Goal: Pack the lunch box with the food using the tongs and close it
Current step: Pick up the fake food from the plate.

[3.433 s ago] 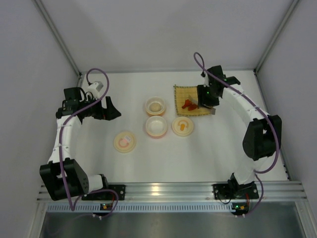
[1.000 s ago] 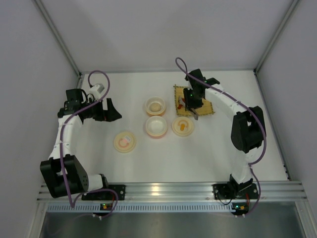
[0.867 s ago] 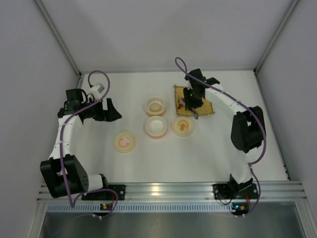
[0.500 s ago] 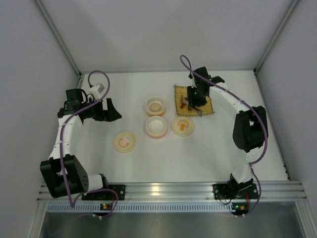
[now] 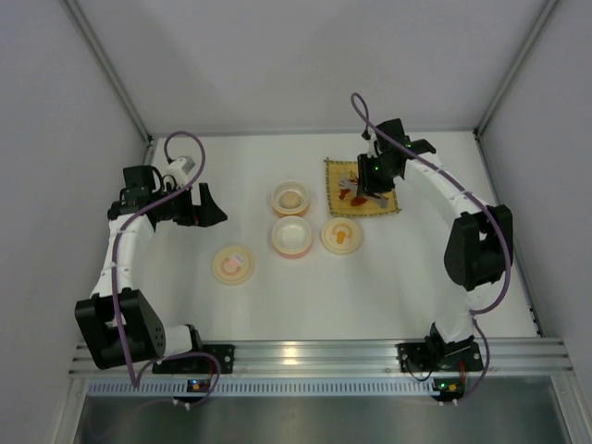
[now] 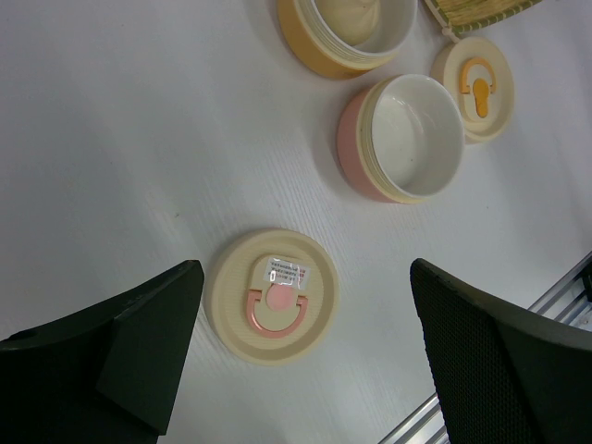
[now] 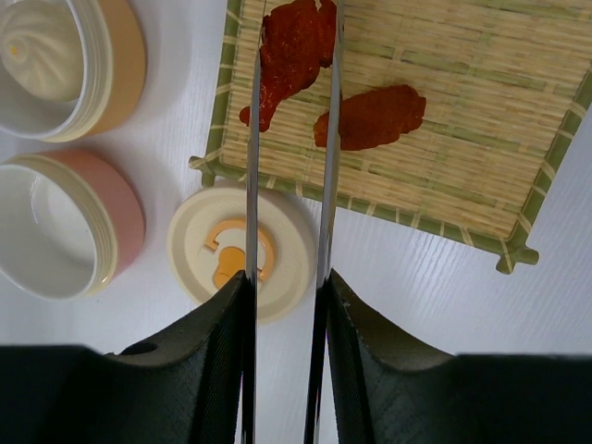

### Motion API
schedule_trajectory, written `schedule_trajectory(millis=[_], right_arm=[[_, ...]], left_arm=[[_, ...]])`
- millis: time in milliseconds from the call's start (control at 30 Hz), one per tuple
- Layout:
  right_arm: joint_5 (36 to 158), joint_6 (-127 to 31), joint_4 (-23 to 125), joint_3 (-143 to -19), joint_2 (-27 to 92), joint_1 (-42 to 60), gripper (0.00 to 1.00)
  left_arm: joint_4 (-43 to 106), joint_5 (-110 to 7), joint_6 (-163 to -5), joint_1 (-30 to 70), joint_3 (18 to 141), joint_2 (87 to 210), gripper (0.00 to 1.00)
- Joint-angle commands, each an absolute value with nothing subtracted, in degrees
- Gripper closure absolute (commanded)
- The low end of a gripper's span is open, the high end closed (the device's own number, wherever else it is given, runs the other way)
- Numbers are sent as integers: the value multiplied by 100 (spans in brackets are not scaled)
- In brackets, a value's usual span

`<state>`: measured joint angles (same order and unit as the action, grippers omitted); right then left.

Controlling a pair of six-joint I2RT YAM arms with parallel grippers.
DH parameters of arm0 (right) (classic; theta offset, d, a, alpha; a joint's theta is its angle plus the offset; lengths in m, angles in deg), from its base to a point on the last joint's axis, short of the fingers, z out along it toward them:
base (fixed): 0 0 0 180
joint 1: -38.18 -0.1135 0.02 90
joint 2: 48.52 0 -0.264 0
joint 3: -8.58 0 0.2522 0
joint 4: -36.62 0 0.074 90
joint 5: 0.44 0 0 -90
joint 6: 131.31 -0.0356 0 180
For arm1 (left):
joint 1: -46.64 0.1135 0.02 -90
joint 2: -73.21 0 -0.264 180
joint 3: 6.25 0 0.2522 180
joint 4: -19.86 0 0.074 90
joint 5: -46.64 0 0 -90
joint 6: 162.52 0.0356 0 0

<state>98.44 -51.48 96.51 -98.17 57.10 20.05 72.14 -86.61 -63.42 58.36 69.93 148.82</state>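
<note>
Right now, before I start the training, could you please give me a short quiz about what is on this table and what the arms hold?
1. True or false: the pink bowl is empty.
2. The red food pieces lie on: A the woven mat, B the orange-marked lid, C the orange bowl.
3. Which gripper holds the tongs?
Key: 1 true; 2 A; 3 the right gripper.
</note>
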Motion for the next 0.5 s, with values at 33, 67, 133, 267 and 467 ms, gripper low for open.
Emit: schedule_trajectory(millis=[33,67,133,267,467], right_arm=[[10028,-4983,9336,-9782,5282,2078,87],[10054,-4957,9353,-9782,5264,2078,88],[10115,-4878,9415,-9791,5176,2069,88],[10335,-4746,9564,-9773,4878,2078,88],[10616,-4597,9722,-9571,4421,2060,88]], left_arm=[[6966,-8810,-6321,5876,7035,14835,1],[6966,-8810,-6321,5876,7035,14844,1],[6974,-8801,-6312,5876,7044,14827,2],[6983,-8801,-6312,5876,7044,14827,2],[6966,-8836,-6347,5876,7053,14835,2]])
